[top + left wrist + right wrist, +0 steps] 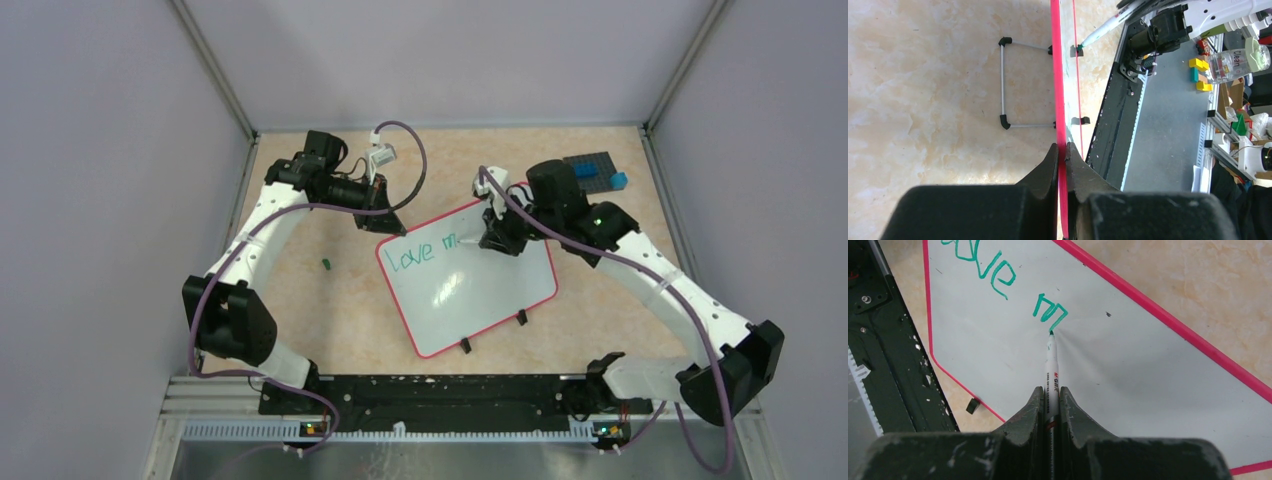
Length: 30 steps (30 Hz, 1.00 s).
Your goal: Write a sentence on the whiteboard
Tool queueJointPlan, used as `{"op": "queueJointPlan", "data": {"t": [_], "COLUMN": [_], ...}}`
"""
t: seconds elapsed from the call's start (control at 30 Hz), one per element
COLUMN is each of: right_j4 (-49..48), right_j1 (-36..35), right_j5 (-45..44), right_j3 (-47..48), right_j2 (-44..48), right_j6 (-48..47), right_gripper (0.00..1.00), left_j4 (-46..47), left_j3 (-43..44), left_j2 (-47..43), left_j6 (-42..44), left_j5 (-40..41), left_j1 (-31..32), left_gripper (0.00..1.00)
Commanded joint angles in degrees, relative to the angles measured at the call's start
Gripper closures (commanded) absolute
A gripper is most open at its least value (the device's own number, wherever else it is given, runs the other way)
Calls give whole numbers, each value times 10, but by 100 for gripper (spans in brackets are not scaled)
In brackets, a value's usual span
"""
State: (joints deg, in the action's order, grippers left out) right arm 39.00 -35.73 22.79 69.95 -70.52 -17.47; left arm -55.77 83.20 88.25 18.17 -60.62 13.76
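The whiteboard (470, 290), white with a thin red-pink frame, lies tilted at the table's middle. Green writing on it reads "Love m" (1050, 310). My left gripper (390, 222) is shut on the board's far left corner; in the left wrist view its fingers pinch the red frame edge (1061, 130). My right gripper (497, 238) is shut on a white marker (1051, 365), whose green tip touches the board just below the letter "m". In the left wrist view the marker (1105, 30) slants down to the board's surface.
A green marker cap (326, 264) lies on the table left of the board. A dark studded plate with blue bricks (595, 172) sits at the far right. A wire stand (1004, 82) sticks out behind the board. Grey walls close in the table.
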Motion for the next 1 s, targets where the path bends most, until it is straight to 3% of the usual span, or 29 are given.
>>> {"op": "queueJointPlan", "data": {"t": [0.0, 0.5, 0.97], "right_j4": [-16, -26, -34], "right_j1": [14, 16, 14], "right_j5": [-2, -47, -25], "right_j3": [37, 36, 47], "right_j2": [23, -3, -30], "right_j6": [9, 8, 11], "right_gripper": [100, 100, 100], "left_j4": [-10, -10, -9], "left_j3": [-6, -4, -7], "left_j2": [-7, -7, -9], "left_j6": [10, 11, 13], "left_j5": [-1, -3, -2], "left_j1": [12, 12, 12], "left_gripper": [100, 100, 100]}}
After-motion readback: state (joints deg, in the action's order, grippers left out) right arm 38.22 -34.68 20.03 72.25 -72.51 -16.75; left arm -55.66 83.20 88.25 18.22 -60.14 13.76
